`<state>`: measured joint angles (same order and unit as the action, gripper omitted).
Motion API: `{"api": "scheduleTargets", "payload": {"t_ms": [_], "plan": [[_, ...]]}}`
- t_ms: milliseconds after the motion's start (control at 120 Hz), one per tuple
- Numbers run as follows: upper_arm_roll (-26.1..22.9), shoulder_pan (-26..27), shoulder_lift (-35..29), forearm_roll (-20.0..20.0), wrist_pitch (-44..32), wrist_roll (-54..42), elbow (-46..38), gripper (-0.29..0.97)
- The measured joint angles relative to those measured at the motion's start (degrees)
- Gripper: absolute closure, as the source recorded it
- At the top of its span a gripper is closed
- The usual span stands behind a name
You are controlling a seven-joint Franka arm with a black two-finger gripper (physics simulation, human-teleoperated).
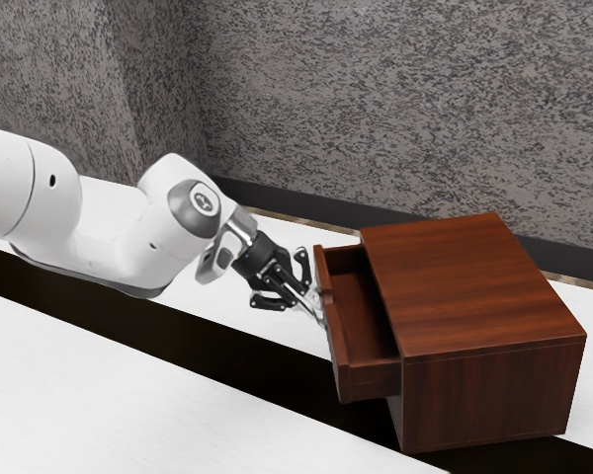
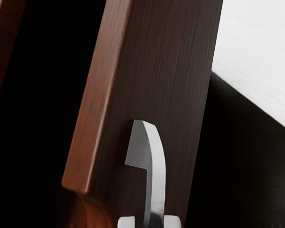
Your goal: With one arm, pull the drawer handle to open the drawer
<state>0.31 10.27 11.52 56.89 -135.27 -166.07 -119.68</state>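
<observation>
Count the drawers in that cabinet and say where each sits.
1. The drawer sticks partway out of the cabinet toward the arm, handle at the pincer; far sides are hidden.

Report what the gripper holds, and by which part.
The gripper is shut on the silver handle of the partly open drawer, clamping its bar from both sides.

Plain simulated room: speckled grey wall (image 1: 376,99) at twelve o'clock, white table (image 1: 99,395) at seven, wooden cabinet (image 1: 474,296) at four.

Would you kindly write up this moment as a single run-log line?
gripper at handle | drawer partly out of cabinet | arm reaching from exterior view's left
</observation>
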Motion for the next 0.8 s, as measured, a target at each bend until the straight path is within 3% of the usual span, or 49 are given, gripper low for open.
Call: {"api": "scheduleTargets", "payload": {"t_ms": [800], "plan": [[4.01,-3.5,-10.77,0.49,-0.19,-0.05,-14.22,0.79]]}}
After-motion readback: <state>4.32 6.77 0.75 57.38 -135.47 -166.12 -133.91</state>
